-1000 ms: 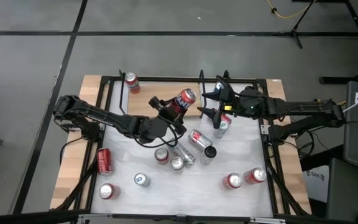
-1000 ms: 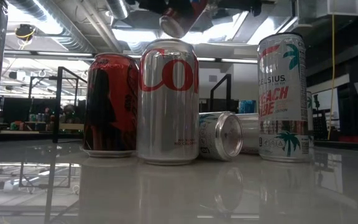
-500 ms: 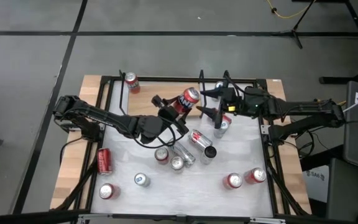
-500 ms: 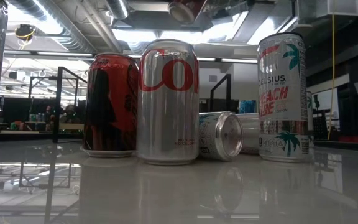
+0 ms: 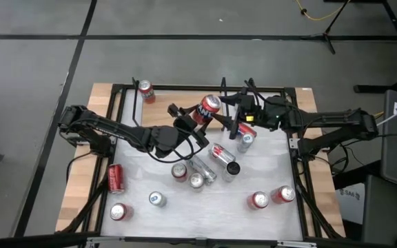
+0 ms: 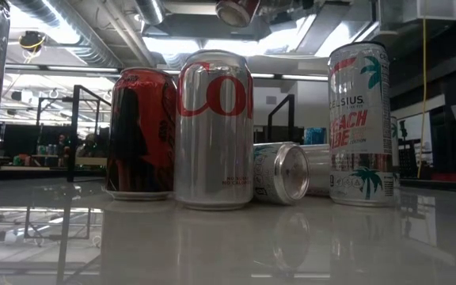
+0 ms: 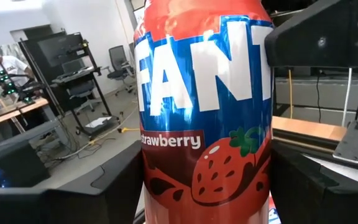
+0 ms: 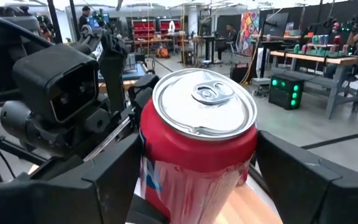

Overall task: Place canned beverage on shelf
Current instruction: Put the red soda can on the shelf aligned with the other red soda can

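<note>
A red Fanta strawberry can [image 5: 205, 109] hangs in the air above the table's far middle, with my left gripper [image 5: 193, 122] shut on it. My right gripper [image 5: 227, 114] faces it from the right, open, and its fingers stand on either side of the can's top end [image 8: 204, 102]. The shelf [image 5: 178, 91] is the light-brown board with black rails along the table's far edge. One red can [image 5: 145, 89] stands on it at the far left. My left gripper pinches the can's side wall [image 7: 151, 186] between its two fingers, on the lower half of the body. The fingers come level from the table's left. The can is lifted clear and lies tilted, its top toward my right gripper. My right gripper flanks the can's upper rim [image 8: 151, 124] level from the right; whether its fingers [image 8: 104, 180] touch the can, I cannot tell.
Several cans stand or lie on the white tabletop [image 5: 150, 165]: a silver Coke can [image 6: 214, 127], a dark red one [image 6: 139, 131], a Celsius can [image 6: 360, 123], a lying can [image 6: 283, 172]. Another can [image 5: 245, 138] stands below my right gripper. Black rails frame the table.
My right gripper has gone toward the table's left, toward the Fanta can, and its fingers now flank the can's top. My left gripper has tipped the can so that its top points more toward the right gripper. The can has also risen a little.
</note>
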You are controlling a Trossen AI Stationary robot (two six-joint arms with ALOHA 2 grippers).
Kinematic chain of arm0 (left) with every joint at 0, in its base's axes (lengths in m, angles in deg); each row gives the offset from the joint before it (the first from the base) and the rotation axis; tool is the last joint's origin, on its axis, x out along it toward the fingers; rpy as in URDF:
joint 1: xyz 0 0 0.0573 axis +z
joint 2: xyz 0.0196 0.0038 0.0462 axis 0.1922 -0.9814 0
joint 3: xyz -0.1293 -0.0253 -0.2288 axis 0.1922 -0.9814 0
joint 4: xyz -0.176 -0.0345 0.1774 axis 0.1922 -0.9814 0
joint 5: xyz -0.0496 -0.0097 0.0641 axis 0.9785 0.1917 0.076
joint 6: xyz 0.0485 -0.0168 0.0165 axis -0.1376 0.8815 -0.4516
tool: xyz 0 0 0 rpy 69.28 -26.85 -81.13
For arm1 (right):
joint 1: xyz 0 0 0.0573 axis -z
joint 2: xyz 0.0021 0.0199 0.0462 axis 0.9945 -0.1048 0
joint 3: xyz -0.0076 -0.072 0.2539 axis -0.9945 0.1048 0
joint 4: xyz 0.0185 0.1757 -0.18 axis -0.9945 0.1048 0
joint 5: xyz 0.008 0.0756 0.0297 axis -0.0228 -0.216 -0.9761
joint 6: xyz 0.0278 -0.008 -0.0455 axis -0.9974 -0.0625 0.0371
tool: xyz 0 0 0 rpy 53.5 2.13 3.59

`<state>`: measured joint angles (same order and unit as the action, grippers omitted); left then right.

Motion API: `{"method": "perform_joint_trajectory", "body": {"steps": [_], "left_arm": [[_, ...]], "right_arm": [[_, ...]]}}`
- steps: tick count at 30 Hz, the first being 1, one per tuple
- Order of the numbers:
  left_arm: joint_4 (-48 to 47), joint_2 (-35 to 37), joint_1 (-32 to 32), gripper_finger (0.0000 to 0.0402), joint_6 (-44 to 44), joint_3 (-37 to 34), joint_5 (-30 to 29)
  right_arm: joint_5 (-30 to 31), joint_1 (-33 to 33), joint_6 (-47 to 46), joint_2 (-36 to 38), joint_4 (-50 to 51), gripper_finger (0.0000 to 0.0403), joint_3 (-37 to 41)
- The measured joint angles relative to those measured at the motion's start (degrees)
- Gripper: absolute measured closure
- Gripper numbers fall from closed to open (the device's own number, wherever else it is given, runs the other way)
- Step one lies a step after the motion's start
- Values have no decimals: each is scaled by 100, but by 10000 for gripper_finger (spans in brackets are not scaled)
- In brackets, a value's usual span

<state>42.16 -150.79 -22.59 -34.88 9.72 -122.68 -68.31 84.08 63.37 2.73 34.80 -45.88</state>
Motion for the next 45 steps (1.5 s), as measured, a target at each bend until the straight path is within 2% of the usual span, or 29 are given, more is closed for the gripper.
{"method": "perform_joint_trajectory", "body": {"steps": [39,42,45], "left_arm": [[-9,-9,-2,133,-28,2,35],[-13,-11,-2,133,-30,2,64],[-36,-29,-6,133,-89,7,400]], "right_arm": [[-46,-7,134,-24,-100,101,2],[-94,-7,138,-26,-106,87,2],[-233,-9,138,-53,-128,53,2]]}}
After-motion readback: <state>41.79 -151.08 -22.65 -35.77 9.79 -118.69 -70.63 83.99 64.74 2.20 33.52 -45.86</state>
